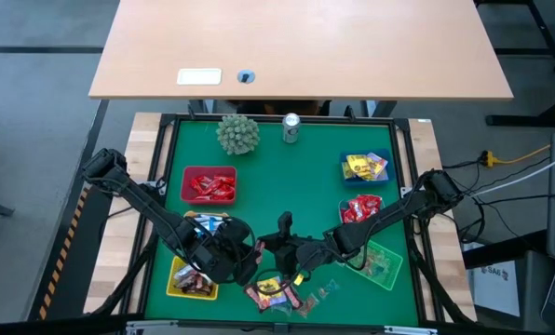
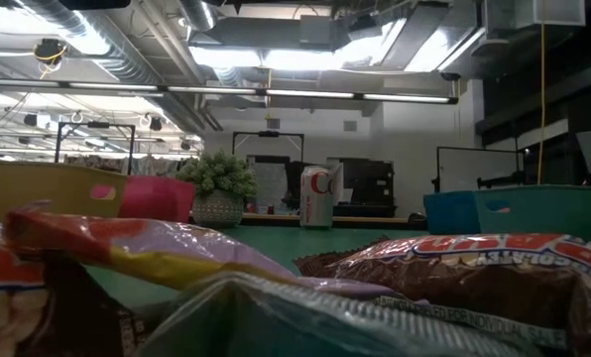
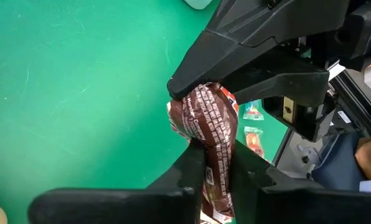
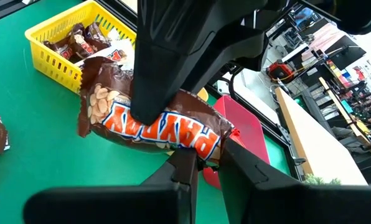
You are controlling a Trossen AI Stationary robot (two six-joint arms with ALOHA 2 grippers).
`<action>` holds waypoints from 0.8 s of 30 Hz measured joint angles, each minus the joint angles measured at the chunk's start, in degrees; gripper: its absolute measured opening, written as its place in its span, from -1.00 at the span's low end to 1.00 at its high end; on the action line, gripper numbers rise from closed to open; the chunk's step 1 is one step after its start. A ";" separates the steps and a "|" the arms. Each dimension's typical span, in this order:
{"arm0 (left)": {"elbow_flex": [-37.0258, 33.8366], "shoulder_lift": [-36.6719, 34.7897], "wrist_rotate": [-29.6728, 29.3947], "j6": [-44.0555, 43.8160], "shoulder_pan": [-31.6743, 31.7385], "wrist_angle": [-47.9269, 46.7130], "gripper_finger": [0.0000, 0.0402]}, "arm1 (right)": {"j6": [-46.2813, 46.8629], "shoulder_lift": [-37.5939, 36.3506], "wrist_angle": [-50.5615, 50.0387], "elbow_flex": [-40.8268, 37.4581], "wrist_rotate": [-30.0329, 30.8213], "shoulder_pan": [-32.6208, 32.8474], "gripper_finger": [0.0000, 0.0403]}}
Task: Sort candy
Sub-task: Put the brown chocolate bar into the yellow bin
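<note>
Left to right, as I see it from my station.

Yellow basket — rigid plastic lattice at the near left, holding brown-wrapped bars.

Left gripper — high over the green mat near the table's middle. My left wrist view shows its fingers pinched on one end of the brown bar, a crinkled glossy wrapper with fine white print.

Brown bar — the right wrist view shows the same piece: orange and white lettering, a peanut picture, foil puckered at the ends. It hangs above the mat between the two grippers, held by both.

Right gripper — its jaws are clamped on the bar's other end.

Loose candy — a small heap of shiny wrappers on the mat just near of the grippers.

Red basket, blue basket — farther back, each with sweets.

Risk, as I judge it: two grips on one slick wrapper. If either arm pulls before the other lets go, the foil could tear or slip free — the bar would drop onto the heap unsorted.
</note>
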 joint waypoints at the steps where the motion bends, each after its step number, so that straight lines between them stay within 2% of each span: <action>1: 0.00 0.00 0.00 0.00 0.00 0.00 -0.81 | 0.00 0.00 -0.02 0.00 0.00 0.02 -0.76; 9: 0.00 0.00 -0.02 0.04 0.00 0.00 -0.85 | -0.08 0.00 -0.22 0.00 -0.39 0.14 -0.68; 16: 0.00 0.00 2.03 1.52 0.07 -0.95 -0.86 | -0.33 0.00 -0.18 0.00 -1.53 0.11 -0.26; 20: 0.00 0.00 7.96 2.08 0.11 -3.63 -0.86 | -0.10 0.00 -2.13 0.06 -1.43 0.18 -0.03; 24: 0.00 0.01 19.36 1.29 -0.53 -7.61 -0.86 | 4.59 0.00 -7.71 0.09 -2.22 0.22 0.10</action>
